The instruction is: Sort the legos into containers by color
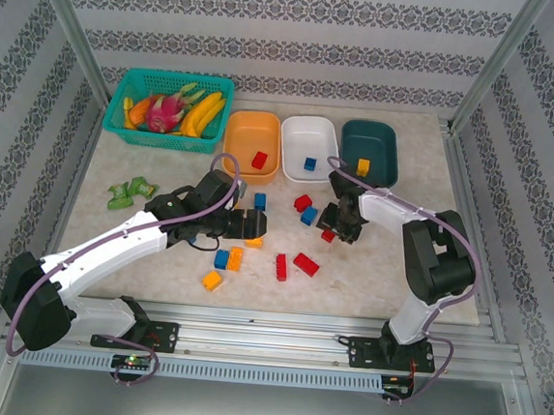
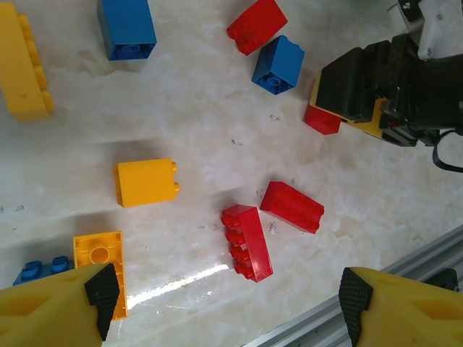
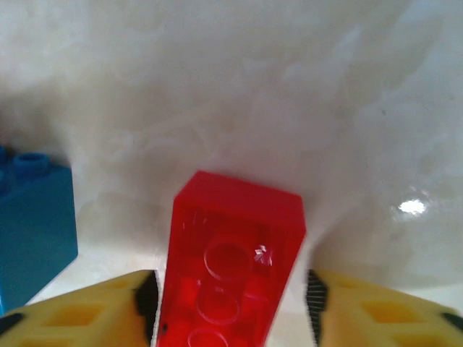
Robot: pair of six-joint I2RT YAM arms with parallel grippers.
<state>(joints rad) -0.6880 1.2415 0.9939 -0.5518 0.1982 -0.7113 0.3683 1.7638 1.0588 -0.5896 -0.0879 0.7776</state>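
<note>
Three bins stand in a row at the back: orange [image 1: 236,126] holding a red brick [image 1: 259,159], white [image 1: 293,129] holding a blue one [image 1: 310,164], dark teal [image 1: 353,136] holding a yellow one [image 1: 363,166]. Loose legos lie mid-table, among them two red bricks [image 2: 247,242] [image 2: 291,206] and a yellow one [image 2: 146,182]. My right gripper [image 1: 338,227] [image 3: 231,296] straddles a red brick [image 3: 231,253] on the table; the left pad touches it and a thin gap shows at the right pad. My left gripper [image 1: 256,225] [image 2: 230,303] hangs open above the yellow brick, holding nothing.
A teal mesh basket [image 1: 120,121] with toy fruit sits at the back left, and a green leafy toy [image 1: 131,191] lies behind my left arm. A blue brick [image 3: 32,217] lies just left of the right gripper. The metal rail [image 1: 325,328] runs along the near edge.
</note>
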